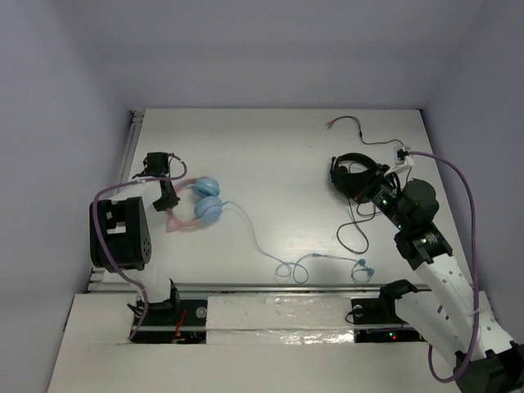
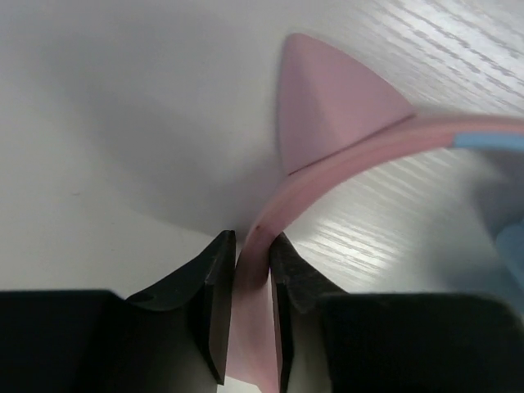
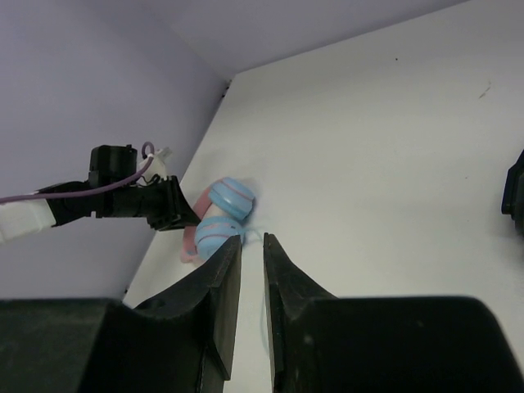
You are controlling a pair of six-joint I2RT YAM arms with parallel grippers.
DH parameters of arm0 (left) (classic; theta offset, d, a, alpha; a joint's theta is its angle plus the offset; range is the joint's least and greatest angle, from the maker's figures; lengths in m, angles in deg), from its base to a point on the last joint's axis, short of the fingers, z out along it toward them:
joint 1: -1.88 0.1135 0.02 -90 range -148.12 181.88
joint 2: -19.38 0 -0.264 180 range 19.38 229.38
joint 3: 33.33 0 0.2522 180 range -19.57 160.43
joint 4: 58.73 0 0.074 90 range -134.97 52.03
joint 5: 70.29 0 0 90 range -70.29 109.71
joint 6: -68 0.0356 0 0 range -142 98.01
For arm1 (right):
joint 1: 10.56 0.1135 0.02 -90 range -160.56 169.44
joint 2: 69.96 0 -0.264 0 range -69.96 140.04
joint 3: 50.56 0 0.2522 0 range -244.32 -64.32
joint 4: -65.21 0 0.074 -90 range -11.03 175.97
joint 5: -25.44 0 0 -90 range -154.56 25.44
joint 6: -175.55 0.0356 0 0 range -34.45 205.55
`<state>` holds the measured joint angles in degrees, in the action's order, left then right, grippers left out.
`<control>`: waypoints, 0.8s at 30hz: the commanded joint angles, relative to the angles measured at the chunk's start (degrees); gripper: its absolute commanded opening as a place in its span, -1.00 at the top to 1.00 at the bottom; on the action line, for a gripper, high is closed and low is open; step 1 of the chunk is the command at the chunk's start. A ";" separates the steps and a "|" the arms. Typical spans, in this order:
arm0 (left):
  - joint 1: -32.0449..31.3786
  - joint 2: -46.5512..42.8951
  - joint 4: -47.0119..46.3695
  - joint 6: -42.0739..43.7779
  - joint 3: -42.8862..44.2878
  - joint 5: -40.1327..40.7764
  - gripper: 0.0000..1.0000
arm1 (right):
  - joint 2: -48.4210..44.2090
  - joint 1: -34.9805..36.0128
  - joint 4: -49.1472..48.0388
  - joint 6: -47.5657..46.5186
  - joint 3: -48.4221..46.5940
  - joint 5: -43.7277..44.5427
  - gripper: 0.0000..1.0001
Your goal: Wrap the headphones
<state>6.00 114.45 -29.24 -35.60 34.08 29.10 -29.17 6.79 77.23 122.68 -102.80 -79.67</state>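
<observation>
Top external view is showing the left tool (image 1: 169, 196) clamping the pink headband (image 1: 175, 218) of the headphones (image 1: 209, 210), which are lying on the tabletop (image 1: 286, 155) with both light-blue earcups (image 1: 205, 185) just past the tool's tips. The thin blue cable (image 1: 255, 241) is trailing away from the earcups, well clear of this tool, and ending in loose loops nearer the right arm's base. The right tool (image 1: 364, 192) is hovering beside the black headphones (image 1: 350, 173), well apart from the pink pair.

Left wrist view is confirming the grip. Both fingers (image 2: 214, 278) are pressing on the headband strip, and a pink cat ear (image 2: 332, 102) is standing just ahead of the tips.

Right wrist view is showing the right tool's fingers nearly together, with a thin gap between them and nothing held. The blue earcups are sitting far ahead, roughly in line with that gap.

The step in hand is probably anchoring the headphones so the cable can be wound. To do it well, the left tool should be holding the band firmly without lifting or twisting it. The right tool should be opening wider and taking the blue cable close to the earcups rather than at the far loops. It should be keeping the tension light and staying off the black cable beside it.
</observation>
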 commanded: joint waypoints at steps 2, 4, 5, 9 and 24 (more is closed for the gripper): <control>-1.65 1.44 -0.26 -0.90 0.23 -2.36 0.63 | -0.19 0.41 -3.01 -0.47 -0.19 -0.71 0.53; -1.66 1.17 -0.26 -0.90 0.05 -2.53 0.41 | -0.01 0.41 -3.10 -0.47 -0.19 -0.62 0.53; -2.27 1.09 -0.17 -0.98 -0.03 -2.71 0.38 | 0.07 0.41 -3.27 -0.47 -0.28 -0.53 0.53; -2.88 0.91 -0.35 -1.16 -0.47 -3.93 0.17 | 0.60 0.41 -2.92 -0.48 -0.72 -0.18 0.53; -7.11 0.31 0.97 -2.74 -0.47 -3.68 1.00 | 0.95 0.41 -3.71 0.84 0.95 -0.35 0.53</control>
<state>-0.20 114.76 -30.71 -37.13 34.10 26.91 -27.94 6.79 77.16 123.22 -102.71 -79.61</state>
